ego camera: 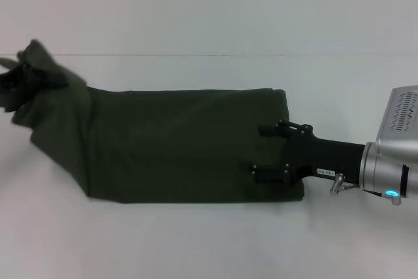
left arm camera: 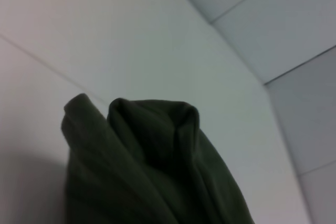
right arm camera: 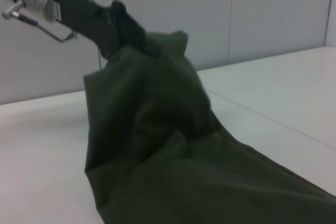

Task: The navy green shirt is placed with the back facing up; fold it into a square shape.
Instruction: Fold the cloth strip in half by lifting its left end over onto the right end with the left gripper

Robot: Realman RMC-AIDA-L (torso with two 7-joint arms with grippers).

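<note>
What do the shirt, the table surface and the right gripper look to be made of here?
The navy green shirt: soft matte knit fabric, likely cotton; it creases and bunches where the left gripper lifts one end. The table: smooth pale matte board, possibly laminate, with a thin seam line. The right gripper, jaws spread at the shirt's other end: hard matte black plastic or coated metal on a silver metallic wrist.

The shirt (ego camera: 183, 145) spans the table (ego camera: 209, 240) centre; bare table lies open all round it. Its left end rises bunched, blocking low passes.
</note>
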